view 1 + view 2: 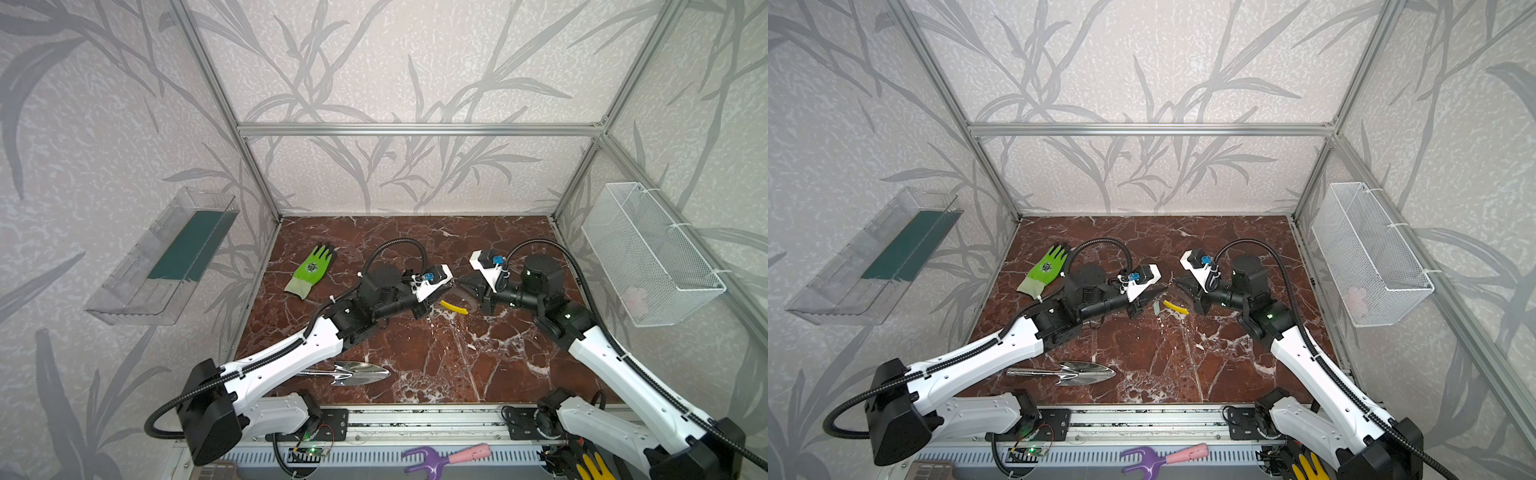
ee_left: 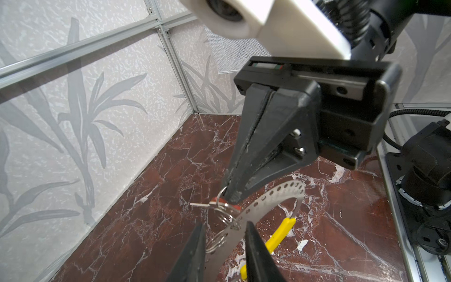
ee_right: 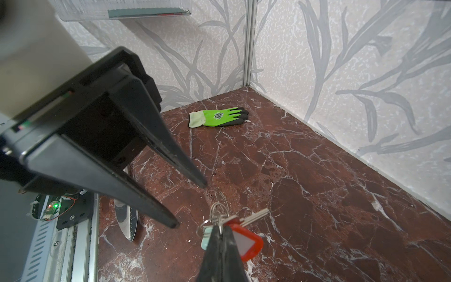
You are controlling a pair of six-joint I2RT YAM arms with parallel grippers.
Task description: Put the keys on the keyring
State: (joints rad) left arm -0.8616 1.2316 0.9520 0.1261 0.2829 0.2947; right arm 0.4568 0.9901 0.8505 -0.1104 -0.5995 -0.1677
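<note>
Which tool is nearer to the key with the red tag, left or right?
Right. The right tool is shut on the red-tagged key at its ring end; the left tool stands open just beside, its fingers either side of the keyring.

The right gripper [image 3: 221, 232] is clamping its jaws tight on the keys [image 3: 253, 218], with the red tag [image 3: 249, 244] and a pale mint tag [image 3: 207, 240] dangling beside it above the marble table [image 3: 317, 183]. The left gripper [image 3: 189, 203] is hovering close by, jaws standing apart. A green glove [image 3: 217, 118] is lying flat near the far corner.
</note>
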